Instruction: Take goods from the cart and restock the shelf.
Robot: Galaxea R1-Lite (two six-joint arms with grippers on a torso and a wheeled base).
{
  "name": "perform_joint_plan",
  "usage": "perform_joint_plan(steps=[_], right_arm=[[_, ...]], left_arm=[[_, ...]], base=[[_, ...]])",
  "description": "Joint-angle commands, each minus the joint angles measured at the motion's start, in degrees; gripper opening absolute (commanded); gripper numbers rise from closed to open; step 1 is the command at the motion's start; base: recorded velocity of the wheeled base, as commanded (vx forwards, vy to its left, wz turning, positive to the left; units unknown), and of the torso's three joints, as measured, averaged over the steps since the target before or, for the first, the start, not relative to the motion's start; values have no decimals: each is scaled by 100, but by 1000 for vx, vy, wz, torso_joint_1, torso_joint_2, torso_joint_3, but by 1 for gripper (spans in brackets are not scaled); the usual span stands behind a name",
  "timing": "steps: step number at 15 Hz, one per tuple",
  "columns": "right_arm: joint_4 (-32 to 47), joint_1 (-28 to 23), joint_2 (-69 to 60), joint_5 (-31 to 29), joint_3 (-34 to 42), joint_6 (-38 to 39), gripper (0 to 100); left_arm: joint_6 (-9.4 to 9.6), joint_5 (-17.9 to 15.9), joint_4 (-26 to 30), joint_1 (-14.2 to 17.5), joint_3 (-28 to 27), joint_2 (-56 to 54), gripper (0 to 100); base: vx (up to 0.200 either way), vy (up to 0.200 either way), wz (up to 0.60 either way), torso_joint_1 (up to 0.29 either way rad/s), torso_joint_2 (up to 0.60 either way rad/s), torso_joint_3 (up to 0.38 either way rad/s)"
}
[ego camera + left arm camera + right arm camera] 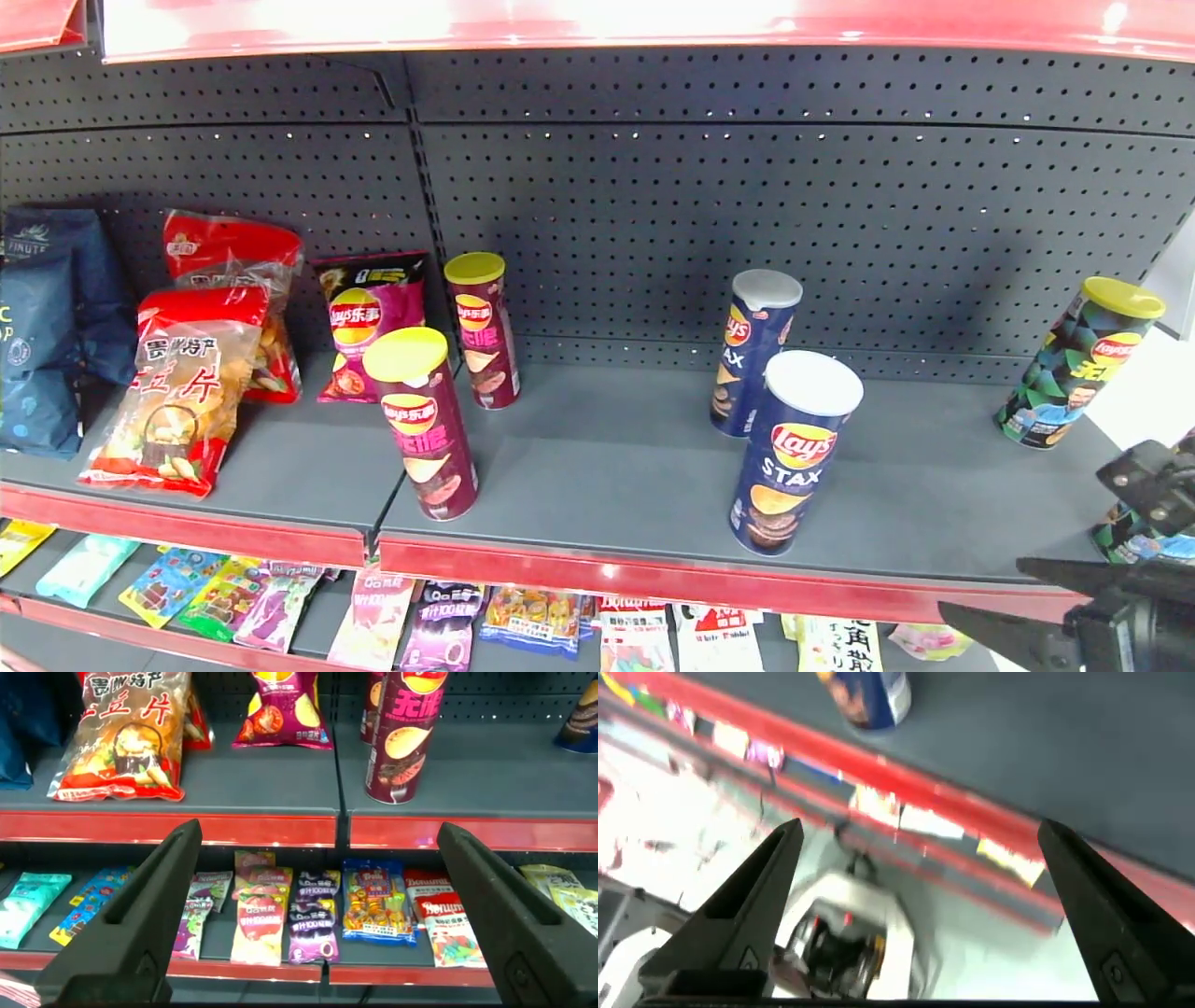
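The dark shelf board (pixel 607 467) with a red front edge carries two purple crisp cans (pixel 422 420) (pixel 483 329), two blue cans (pixel 794 450) (pixel 754 350) and a green-patterned can (pixel 1078 364) at the far right. Another green-patterned can (pixel 1134 546) shows partly behind my right arm at the shelf's right front. My right gripper (pixel 999 593) is open and holds nothing, just in front of the red edge at the right. In the right wrist view that gripper (pixel 920 915) is below the front blue can (pixel 868 695). My left gripper (pixel 322 924) is open and faces the lower tier.
Red snack bags (pixel 177 392) (pixel 238 280), a purple crisp bag (pixel 364 322) and dark blue bags (pixel 42 327) fill the shelf's left part. The lower tier (pixel 280 961) holds several small packets. Bare board lies between the purple and blue cans.
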Motion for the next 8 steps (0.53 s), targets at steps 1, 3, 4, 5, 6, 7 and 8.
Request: perform_joint_plan(steps=[1,3,4,5,6,7,8], right_arm=[[-70,92,982,1,-198,142,100],[-342,153,1527,-17,-453,213,100],[-571,153,1834,-78,-532,204,100],[-773,153,2107,-228,-585,204,100],[-931,162,2370,-403,-629,195,100],[-984,171,2529,-491,-681,195,100],[-993,171,2652,-500,-761,195,100]], left_arm=[[-1,-2,2,2,0,-3,100],[-1,-2,2,2,0,-3,100],[-1,-2,2,2,0,-3,100],[-1,-2,2,2,0,-3,100],[-1,-2,2,2,0,-3,100],[-1,-2,2,2,0,-3,100],[-1,-2,2,2,0,-3,100]], base=[[0,0,0,0,0,0],[0,0,0,0,0,0],[0,0,0,0,0,0],[0,0,0,0,0,0],[0,0,0,0,0,0],[0,0,0,0,0,0],[0,0,0,0,0,0]])
